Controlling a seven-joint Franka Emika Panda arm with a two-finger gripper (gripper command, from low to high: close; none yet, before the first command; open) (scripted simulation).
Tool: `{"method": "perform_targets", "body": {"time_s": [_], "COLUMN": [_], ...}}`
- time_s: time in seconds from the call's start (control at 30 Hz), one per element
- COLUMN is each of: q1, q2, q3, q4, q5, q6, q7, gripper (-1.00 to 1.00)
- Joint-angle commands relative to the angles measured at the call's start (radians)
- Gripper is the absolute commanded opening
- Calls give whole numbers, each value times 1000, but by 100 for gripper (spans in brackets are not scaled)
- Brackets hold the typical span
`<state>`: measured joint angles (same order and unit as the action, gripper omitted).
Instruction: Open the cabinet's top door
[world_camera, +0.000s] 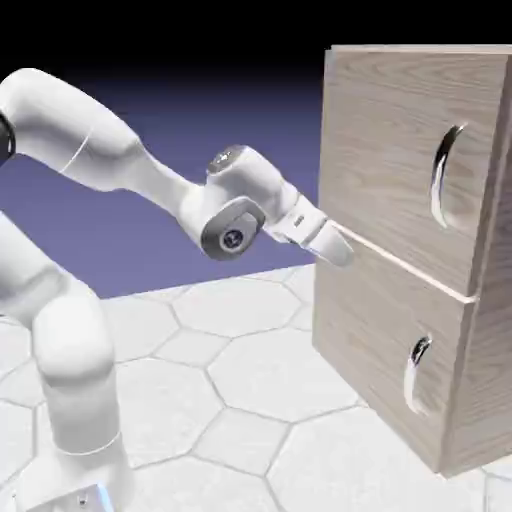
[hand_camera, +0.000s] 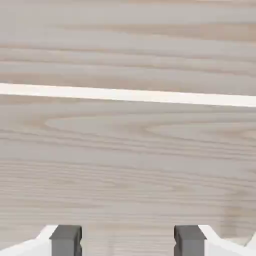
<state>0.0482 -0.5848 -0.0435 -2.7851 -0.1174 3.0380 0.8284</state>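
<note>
Hand (hand_camera: 128, 241) spread, its two grey fingertips (hand_camera: 66, 241) well apart, the arm (world_camera: 150, 170) points at the cabinet (world_camera: 385, 310) just near the pale seam between its two front panels. Above that line sits the top door (world_camera: 400, 150), lying flush with the front, its curved silver handle (world_camera: 441, 176) well apart from the hand. Below is the shorter panel (world_camera: 385, 345) with a silver handle too.

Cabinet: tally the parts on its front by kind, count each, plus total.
Wood-grain panels: 2, upper and lower
Curved metal handles: 2, upper and lower
Total: 4
</note>
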Motion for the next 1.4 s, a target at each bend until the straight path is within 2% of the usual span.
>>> {"method": "perform_targets", "body": {"time_s": [0.0, 1.37], "q1": [13, 563], "q2": [-5, -231], "q3": [-16, -678], "q4": [9, 388], "q5": [-44, -1827], "q6": [0, 16], "q7": [32, 1361], "gripper": [0, 0]}}
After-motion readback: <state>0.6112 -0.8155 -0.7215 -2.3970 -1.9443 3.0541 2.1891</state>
